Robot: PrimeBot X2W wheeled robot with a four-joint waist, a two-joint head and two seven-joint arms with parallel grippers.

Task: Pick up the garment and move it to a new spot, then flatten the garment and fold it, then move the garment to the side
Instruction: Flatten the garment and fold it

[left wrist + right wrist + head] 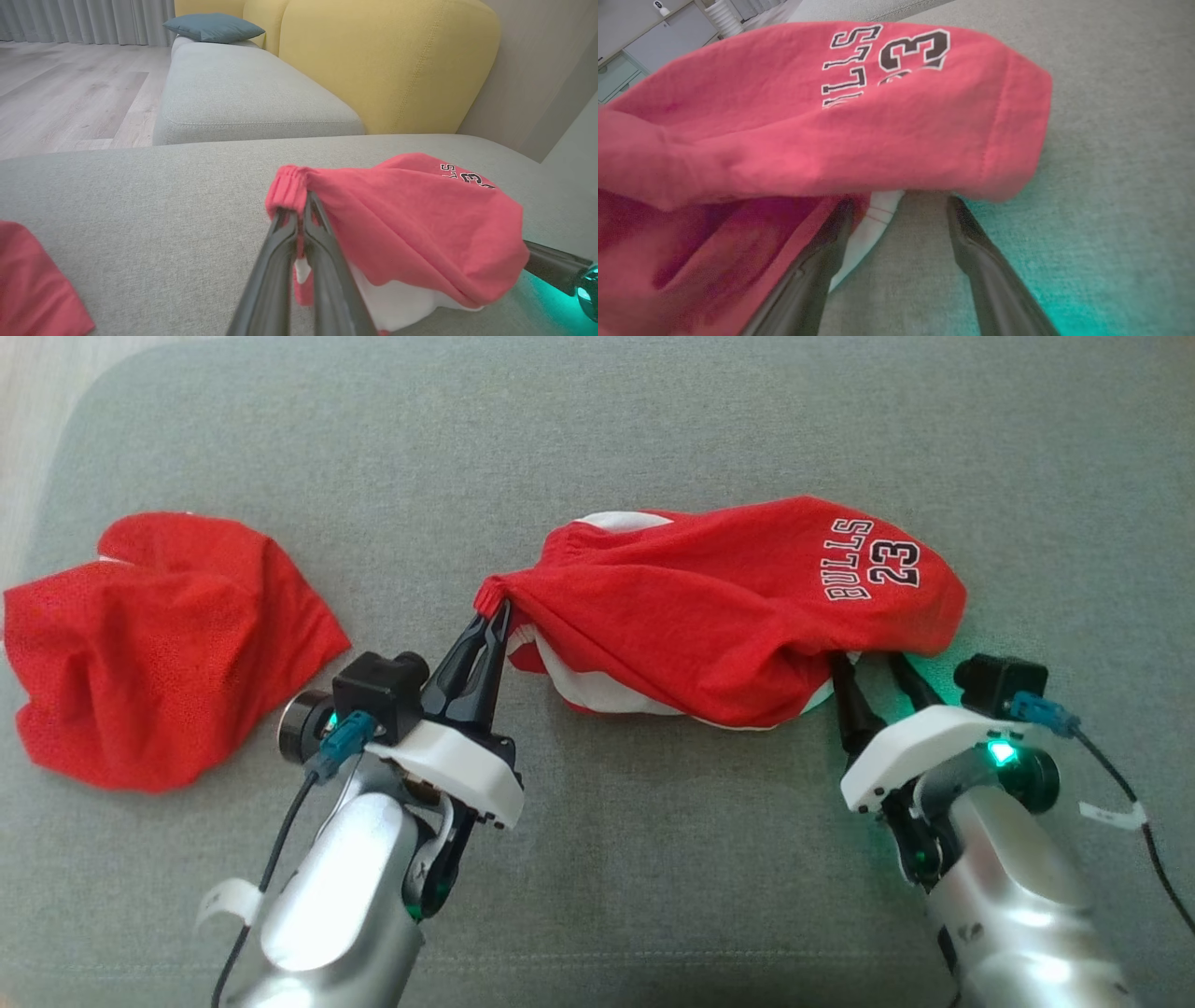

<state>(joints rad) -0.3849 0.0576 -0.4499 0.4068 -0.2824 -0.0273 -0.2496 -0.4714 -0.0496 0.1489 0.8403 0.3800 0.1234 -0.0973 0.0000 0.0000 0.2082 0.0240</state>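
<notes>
Left end effector (pixel 496 614) is pinched right down, its two dark fingers pressed together on a puckered, elasticated corner of the garment (pixel 709 597), drawing that corner out to a point. Over to the right end effector (pixel 872 674): jaws wide apart, fingertips tucked out of sight beneath the garment's lower-right edge in the head view. In its own wrist view the glossy black fingers (pixel 985 261) straddle bare grey weave. The one at lower left lies against a white ribbed strip, and nothing is clamped between them.

Now the garment, centre to right of the head view: soft, matt red jersey knit, domed up in a rumpled hump. White trim peeks out at its top edge and underneath, and "BULLS 23" is printed in black with white outlines near its upper right, sideways to the camera. It rests on the grey cushion (pixel 653 859), a coarse, flecked weave with a rounded corner at upper left.

Well apart, at the left of the head view, a second red cloth (pixel 159 644) lies crumpled, its mesh finely dotted. Across the top of the left wrist view are a smooth mustard-yellow backrest (pixel 383 60), a teal pillow (pixel 212 27) and a pale plank floor (pixel 60 93).
</notes>
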